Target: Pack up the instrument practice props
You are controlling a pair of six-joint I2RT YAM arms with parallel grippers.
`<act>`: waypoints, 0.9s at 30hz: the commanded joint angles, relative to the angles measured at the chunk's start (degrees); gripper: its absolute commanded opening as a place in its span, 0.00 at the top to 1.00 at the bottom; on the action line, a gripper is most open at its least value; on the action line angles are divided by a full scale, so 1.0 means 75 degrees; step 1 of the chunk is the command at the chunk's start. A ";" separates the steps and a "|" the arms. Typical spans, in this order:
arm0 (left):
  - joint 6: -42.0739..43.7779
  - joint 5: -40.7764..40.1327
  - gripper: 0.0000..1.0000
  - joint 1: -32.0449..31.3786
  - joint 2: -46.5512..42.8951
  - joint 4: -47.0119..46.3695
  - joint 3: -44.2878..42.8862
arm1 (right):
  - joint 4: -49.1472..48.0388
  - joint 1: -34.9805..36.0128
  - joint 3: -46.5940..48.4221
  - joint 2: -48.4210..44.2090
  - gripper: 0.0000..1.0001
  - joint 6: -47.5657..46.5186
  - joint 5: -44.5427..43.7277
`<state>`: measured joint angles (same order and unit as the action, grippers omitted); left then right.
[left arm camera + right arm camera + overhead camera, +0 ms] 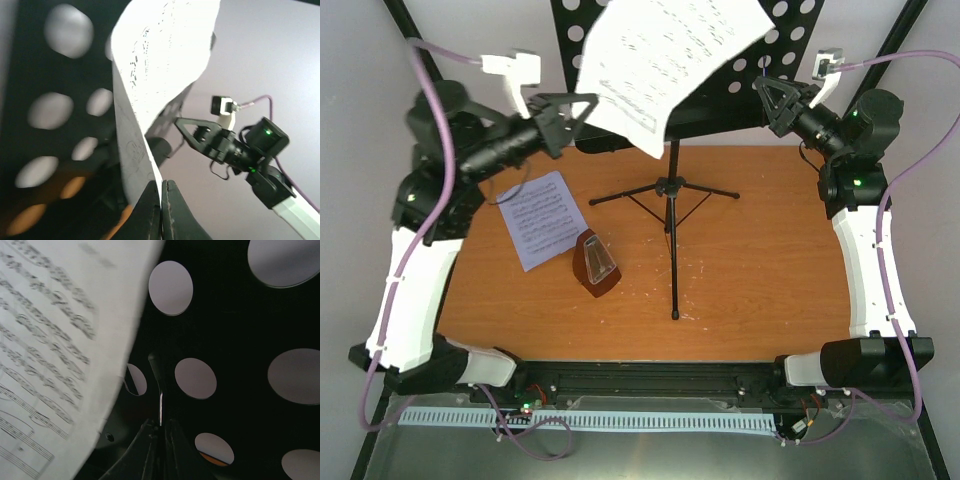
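Top view: stand upright mid-table, tripod legs spread on the brown table. Its desk, black and holed, sits at the far edge of the view. Page is held up in front of the desk, tilted, with its lower right corner hanging past the desk's bottom lip. Left claw is at that hanging edge. Right claw is at the desk's lower right; touching or just beside, cannot tell from here. Loose page lies flat on the table left of the stand. Metronome lies on its back at the loose page's near right corner. Left wrist view: left fingers are pressed together with the page's bottom edge pinched between them. The page curls up and away from the tips. The desk is a dark blur on the left, with light showing through its holes. The right claw hangs across the gap, next to the desk's far side. Right wrist view: right fingers are together at the bottom of the frame, jaws closed. A thin pale sliver rises between the tips; cannot tell whether anything is nipped there. The desk fills the view close up. The page, print blurred, covers the desk's left part.
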<state>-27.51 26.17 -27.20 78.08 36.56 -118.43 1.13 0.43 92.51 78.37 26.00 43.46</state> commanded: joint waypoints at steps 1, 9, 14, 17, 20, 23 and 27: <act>0.0336 0.0752 1.00 0.1284 -0.0045 0.0515 -0.0229 | 0.0283 -0.0001 -0.0108 -0.0025 0.97 0.0006 -0.0277; 0.0605 0.0731 1.00 0.3638 -0.0467 0.0421 0.0800 | 0.0677 -0.0004 0.0098 -0.0054 0.97 -0.0095 -0.0352; 0.0026 0.1068 1.00 0.5434 -0.1450 -0.0923 0.3547 | 0.0827 -0.0009 0.0154 -0.0022 0.97 -0.0109 -0.0378; -0.0519 0.1661 1.00 0.6294 -0.2025 -0.1778 0.5577 | 0.0886 -0.0008 0.0144 -0.0004 0.89 -0.0142 -0.0376; -0.0756 0.1716 1.00 0.6885 -0.2347 -0.2255 0.7281 | 0.0883 -0.0009 0.0150 -0.0040 0.77 -0.0161 -0.0326; -0.0948 0.1915 1.00 0.7243 -0.2312 -0.2743 0.8692 | 0.0903 -0.0008 0.0170 -0.0102 0.61 -0.0185 -0.0253; -0.1122 0.1901 1.00 0.7301 -0.1938 -0.3356 1.0113 | 0.0889 -0.0009 0.0143 -0.0280 0.45 -0.0163 -0.0206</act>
<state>-32.97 38.15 26.87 62.22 19.55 -49.15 7.75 0.40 93.17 78.35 24.84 41.12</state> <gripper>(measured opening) 0.010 0.495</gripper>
